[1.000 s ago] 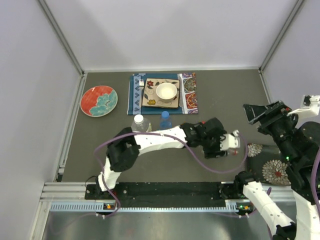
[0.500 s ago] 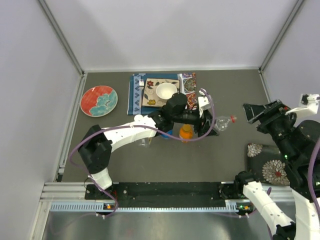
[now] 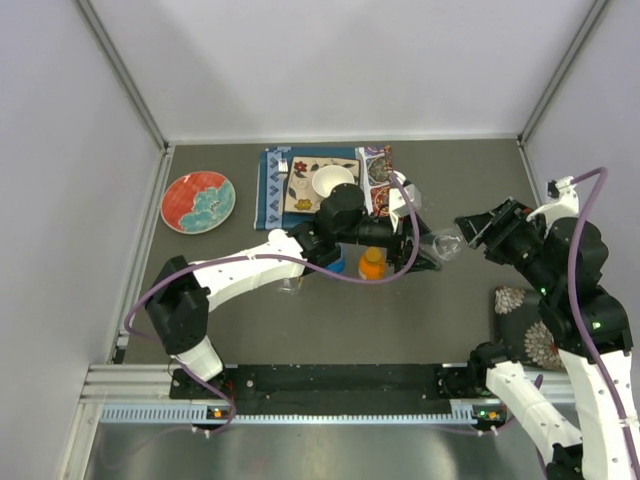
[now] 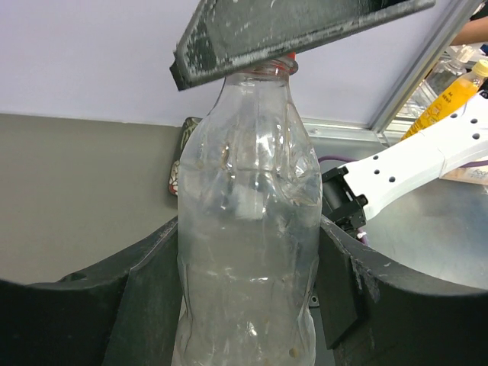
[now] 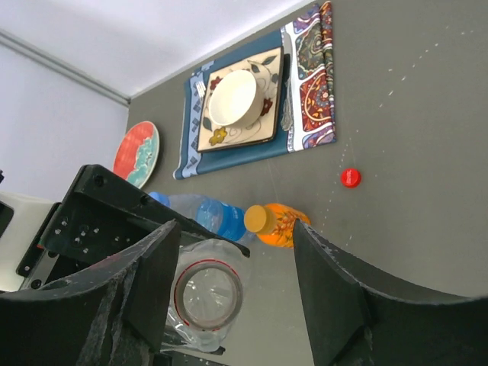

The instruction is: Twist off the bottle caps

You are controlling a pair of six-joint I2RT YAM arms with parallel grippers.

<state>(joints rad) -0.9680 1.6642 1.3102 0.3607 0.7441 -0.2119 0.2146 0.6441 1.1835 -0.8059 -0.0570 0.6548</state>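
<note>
The left hand grips the slim clear bottle while the open right hand, swung in from 3 o'clock, straddles its mouth, with the red cap apparently already off.

Right pincer, formerly well apart at the right, has swung inward to the slim clear bottle mouth, jaws narrowing.

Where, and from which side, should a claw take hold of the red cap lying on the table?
Probably best to grip the red cap across its round rim, coming straight down from above. It lies low on the bare table, apart from the orange bottle and the mat, leaving room on either side.
</note>
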